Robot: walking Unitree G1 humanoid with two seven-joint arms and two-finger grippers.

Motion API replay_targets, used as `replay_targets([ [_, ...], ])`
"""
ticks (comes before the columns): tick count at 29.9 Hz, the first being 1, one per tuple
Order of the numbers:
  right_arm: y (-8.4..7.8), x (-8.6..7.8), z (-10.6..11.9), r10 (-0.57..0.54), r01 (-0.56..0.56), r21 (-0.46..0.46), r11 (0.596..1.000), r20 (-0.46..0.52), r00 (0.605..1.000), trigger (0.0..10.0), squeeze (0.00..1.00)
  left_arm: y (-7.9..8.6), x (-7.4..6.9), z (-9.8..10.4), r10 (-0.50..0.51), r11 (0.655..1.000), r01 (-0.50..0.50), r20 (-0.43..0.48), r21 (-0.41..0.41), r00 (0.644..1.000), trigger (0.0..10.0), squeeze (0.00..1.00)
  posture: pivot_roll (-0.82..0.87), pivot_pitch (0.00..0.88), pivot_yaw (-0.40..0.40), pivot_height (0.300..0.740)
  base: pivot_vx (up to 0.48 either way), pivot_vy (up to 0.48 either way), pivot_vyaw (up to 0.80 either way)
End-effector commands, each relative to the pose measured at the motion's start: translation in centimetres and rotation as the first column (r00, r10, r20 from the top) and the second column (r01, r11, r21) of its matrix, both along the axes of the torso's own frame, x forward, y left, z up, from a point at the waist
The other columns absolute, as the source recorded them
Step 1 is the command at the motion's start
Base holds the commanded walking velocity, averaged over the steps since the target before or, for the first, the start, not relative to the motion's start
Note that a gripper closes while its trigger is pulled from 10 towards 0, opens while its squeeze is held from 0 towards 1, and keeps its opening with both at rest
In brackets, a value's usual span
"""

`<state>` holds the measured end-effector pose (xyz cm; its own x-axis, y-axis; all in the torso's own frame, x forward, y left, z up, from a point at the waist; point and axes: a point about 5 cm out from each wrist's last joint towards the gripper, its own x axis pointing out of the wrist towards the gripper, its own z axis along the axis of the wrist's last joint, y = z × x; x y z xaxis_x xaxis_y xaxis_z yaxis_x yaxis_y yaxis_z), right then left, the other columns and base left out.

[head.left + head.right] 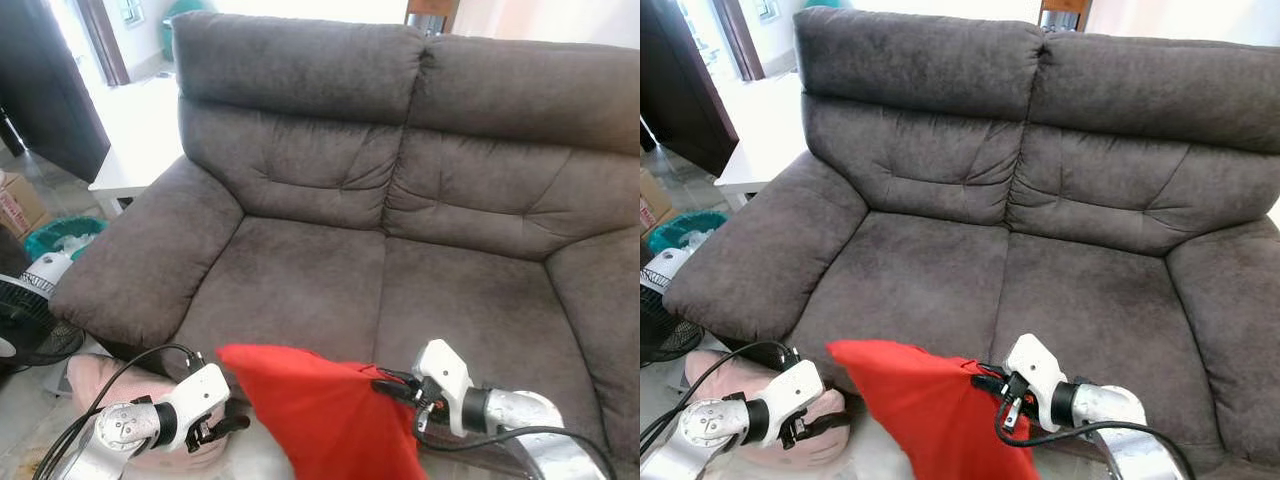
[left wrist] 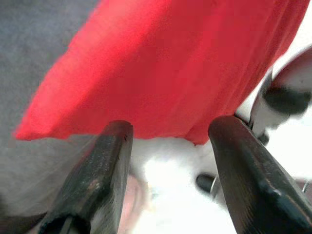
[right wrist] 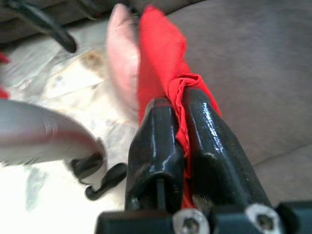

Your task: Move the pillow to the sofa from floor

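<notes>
A red pillow [image 1: 322, 412] hangs in front of the grey sofa's [image 1: 400, 290] seat edge, low in the head views. My right gripper [image 1: 386, 386] is shut on the pillow's right corner; in the right wrist view the red cloth [image 3: 161, 44] is bunched between the two fingers [image 3: 156, 131]. My left gripper [image 1: 226, 425] stands open just left of the pillow, apart from it. In the left wrist view its fingers [image 2: 109, 156] frame the pillow's lower edge [image 2: 170, 63] with nothing between them. The sofa seat is bare.
A pink pillow [image 1: 95, 380] lies on the floor under my left arm, against the sofa's left armrest. A fan [image 1: 25, 310], a teal bin [image 1: 60, 238] and a cardboard box [image 1: 15, 205] stand to the left. A white table [image 1: 140, 140] sits behind the armrest.
</notes>
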<state>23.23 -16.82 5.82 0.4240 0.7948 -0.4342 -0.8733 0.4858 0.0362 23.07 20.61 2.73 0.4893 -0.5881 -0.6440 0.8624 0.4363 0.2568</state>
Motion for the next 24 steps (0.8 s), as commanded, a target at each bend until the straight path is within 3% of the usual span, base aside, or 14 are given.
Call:
replay_targets([
  [1,1.0,0.3,2.6,0.086,-0.09,0.04,0.995,0.092,0.992,10.0,0.0,0.5,-0.3,-0.2,-0.061,0.995,0.062,-0.012,0.081,0.998,10.0,0.0,0.12,0.0,-0.035,0.74,0.0,0.0,0.0],
  [8,0.4,-0.9,1.7,0.164,-0.163,-0.058,0.985,0.007,0.987,10.0,0.0,0.2,-0.3,0.8,-0.12,0.99,0.122,-0.023,0.065,0.992,10.0,0.0,0.13,0.0,-0.038,0.74,0.0,0.0,0.0],
  [10,0.8,-1.5,2.0,0.2,-0.2,-0.04,0.979,-0.007,0.98,10.0,0.0,0.6,-1.1,0.6,-0.166,0.979,0.173,-0.066,0.107,0.984,10.0,0.0,0.12,0.0,-0.041,0.74,0.0,0.0,0.0],
  [16,0.8,-2.4,2.6,0.262,-0.263,-0.048,0.964,-0.027,0.965,10.0,0.0,0.9,-0.9,0.5,-0.186,0.966,0.19,-0.039,0.177,0.982,10.0,0.0,0.12,0.0,-0.04,0.74,0.0,0.0,0.0],
  [24,0.8,-3.4,4.1,0.347,-0.347,-0.031,0.937,-0.02,0.938,10.0,0.0,0.0,-1.2,-0.1,-0.209,0.964,0.215,-0.055,0.159,0.976,10.0,0.0,0.11,0.0,-0.044,0.74,0.0,0.0,0.0],
])
